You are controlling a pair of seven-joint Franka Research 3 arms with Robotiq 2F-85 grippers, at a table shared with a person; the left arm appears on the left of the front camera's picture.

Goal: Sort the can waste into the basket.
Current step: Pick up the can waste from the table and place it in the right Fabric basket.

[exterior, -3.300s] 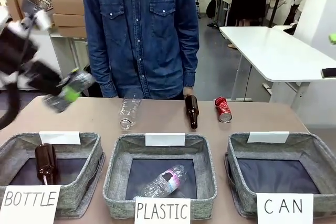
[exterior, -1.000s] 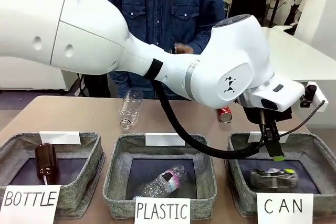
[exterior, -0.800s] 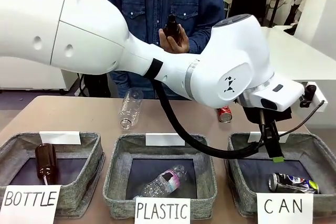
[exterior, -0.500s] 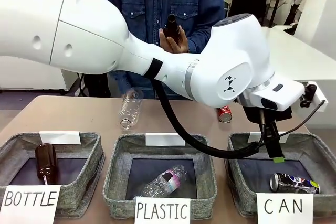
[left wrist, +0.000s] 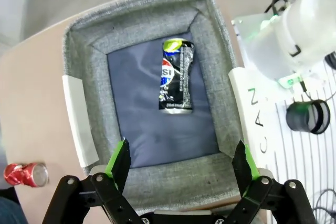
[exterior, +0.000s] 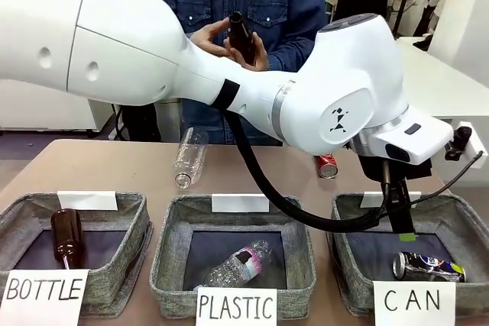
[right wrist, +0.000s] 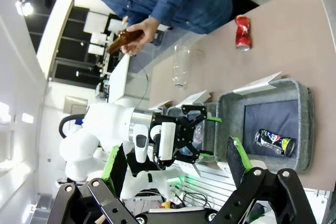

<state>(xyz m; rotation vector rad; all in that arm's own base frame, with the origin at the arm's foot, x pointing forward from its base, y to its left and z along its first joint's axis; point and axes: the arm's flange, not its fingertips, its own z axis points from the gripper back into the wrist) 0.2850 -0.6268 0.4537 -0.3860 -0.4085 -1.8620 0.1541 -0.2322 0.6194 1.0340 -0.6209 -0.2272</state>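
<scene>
My left gripper (left wrist: 181, 150) hangs over one wall of the basket (left wrist: 142, 24), fingers spread wide and holding nothing. Straight ahead between them, the dark can (left wrist: 176, 76) lies on its side on the smooth dark floor, its yellow-green end up against one wall. That wrist view also catches the dented red can (left wrist: 25, 174) off to one side, lying on the bare tabletop outside the basket. The front view adds a person's hand (exterior: 208, 36) holding a brown bottle (exterior: 241, 36), well above and beyond my left gripper. My right gripper (right wrist: 176, 150) is likewise spread wide and empty, well off from the basket. The basket's grey fabric walls look soft, with rounded corners, and there is open floor around the rest of the can.
</scene>
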